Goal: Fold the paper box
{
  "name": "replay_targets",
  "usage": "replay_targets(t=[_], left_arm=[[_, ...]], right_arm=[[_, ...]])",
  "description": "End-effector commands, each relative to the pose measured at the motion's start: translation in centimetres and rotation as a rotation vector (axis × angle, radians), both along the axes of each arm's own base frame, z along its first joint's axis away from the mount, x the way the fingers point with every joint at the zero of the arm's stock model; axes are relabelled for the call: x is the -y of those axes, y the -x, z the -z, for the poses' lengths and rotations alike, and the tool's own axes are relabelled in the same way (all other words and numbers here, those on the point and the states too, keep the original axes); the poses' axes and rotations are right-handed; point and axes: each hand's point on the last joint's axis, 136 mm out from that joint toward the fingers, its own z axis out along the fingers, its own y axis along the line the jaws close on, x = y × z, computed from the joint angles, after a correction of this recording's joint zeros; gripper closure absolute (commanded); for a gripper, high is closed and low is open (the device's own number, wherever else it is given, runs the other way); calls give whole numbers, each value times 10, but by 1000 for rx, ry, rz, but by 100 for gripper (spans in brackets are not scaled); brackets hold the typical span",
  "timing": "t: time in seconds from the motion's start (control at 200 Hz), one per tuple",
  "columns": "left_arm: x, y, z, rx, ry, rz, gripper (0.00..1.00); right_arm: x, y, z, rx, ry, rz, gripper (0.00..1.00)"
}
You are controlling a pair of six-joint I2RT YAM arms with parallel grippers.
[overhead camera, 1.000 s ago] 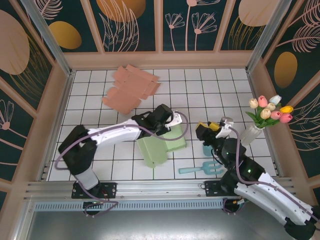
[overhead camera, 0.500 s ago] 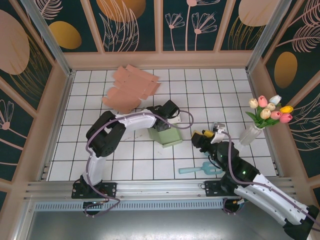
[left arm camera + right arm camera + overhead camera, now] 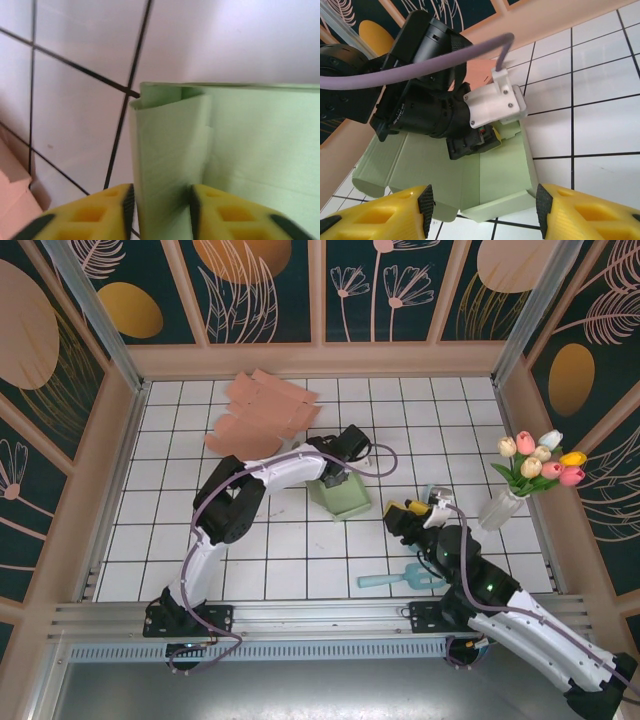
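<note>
Green paper box [image 3: 345, 497] sitting mid white-tiled bench [image 3: 450, 420], free tiles lying in front and left. Left gripper [image 3: 161, 192] straddling box corner wall; pinching or slack, cannot tell. Right gripper [image 3: 484, 200] hovering spread, near box's right edge.

The paper box [image 3: 340, 496] is set near the middle of the table [image 3: 170, 530], with the left gripper [image 3: 338, 476] placed at its far edge. In the left wrist view, a wall of the box is seen between the fingers [image 3: 95, 212]. The right gripper [image 3: 405, 511] is held just right of the box, apart from it. A stack of flat box blanks [image 3: 262, 418] lies behind the box, to its left. A vase of tulips [image 3: 500, 506] stands at the table's right edge, and a toy garden fork [image 3: 398, 581] lies nearer than the right gripper.
</note>
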Motion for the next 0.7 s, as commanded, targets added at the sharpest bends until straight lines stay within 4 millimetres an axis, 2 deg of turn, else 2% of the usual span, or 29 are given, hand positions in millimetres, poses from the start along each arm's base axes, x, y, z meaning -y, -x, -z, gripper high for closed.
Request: replay_targets(t=[0.0,0.125,0.225,0.31,0.38,0.45,0.52,0.545,0.56,0.616,0.696], left_arm=[[-3,-8,-27,38,21,-48,59],[6,-13,-62,87,123,-88,54],[11,-16,-100,148,250,-141,54],[5,-18,-128,214,356,-238,55],[-10,-19,-154,274,450,-361,56],[-29,-11,-177,314,566,-494,57],[-60,1,-198,355,694,-691,48],[-66,6,-199,345,726,-740,45],[-71,12,-210,343,768,-758,44],[-78,26,-224,305,873,-797,44],[-90,45,-244,263,1032,-850,34]], right_arm=[[7,-3,-3,16,-20,46,41],[10,-3,-4,19,-25,55,42],[11,-4,-3,20,-22,65,41],[13,-4,-2,18,-16,71,42],[14,-5,-1,18,-8,78,41],[15,-5,-1,20,-4,82,42],[15,-6,0,19,4,87,41],[15,-6,0,19,7,89,42],[15,-7,0,19,8,90,42],[14,-8,2,13,18,88,41],[10,-9,6,1,26,82,42]])
